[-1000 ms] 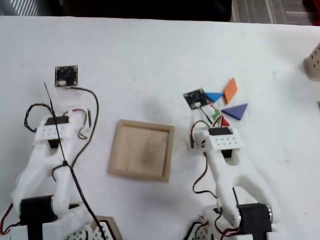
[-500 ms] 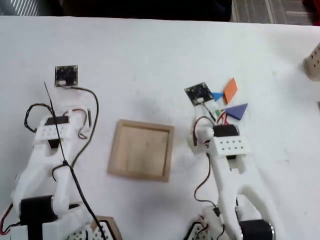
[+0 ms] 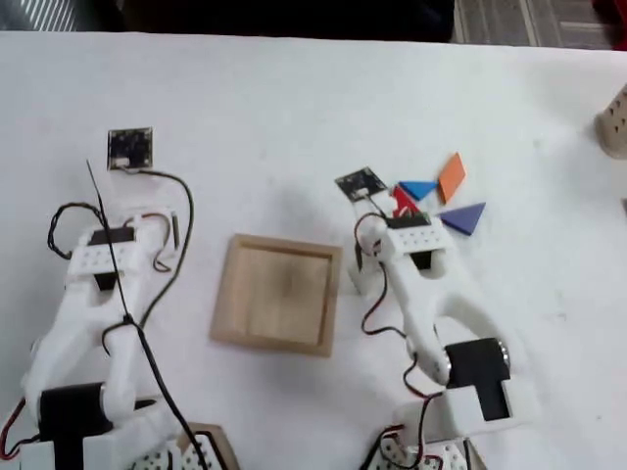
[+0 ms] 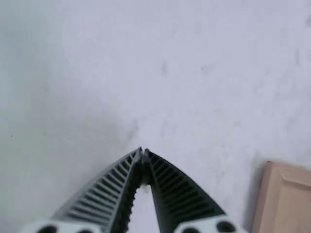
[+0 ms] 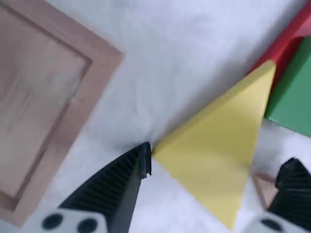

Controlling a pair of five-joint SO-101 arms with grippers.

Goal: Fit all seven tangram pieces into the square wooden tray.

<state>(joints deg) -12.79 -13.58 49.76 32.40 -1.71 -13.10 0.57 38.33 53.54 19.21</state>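
Observation:
The square wooden tray (image 3: 277,294) lies with nothing in it between the two arms. In the right wrist view my right gripper (image 5: 216,170) is open, its fingers (image 5: 121,179) either side of a flat yellow triangle (image 5: 214,155); one tip touches the triangle's corner. A red piece (image 5: 291,34) and a green piece (image 5: 291,97) lie just past the triangle, and the tray (image 5: 43,97) is off to the side. From above, a red piece (image 3: 404,201), a blue triangle (image 3: 419,188), an orange piece (image 3: 451,176) and a purple triangle (image 3: 462,217) cluster beyond the right arm (image 3: 411,245). My left gripper (image 4: 142,153) is shut on nothing over bare table.
A tray corner (image 4: 286,199) shows near the left gripper. A pegged wooden object (image 3: 615,122) stands at the table's right edge. Black cables (image 3: 147,323) trail over the left arm (image 3: 98,284). Another wooden item (image 3: 211,441) sits at the near edge.
The right arm has swung left toward the tray, uncovering the red piece. The left arm has not moved.

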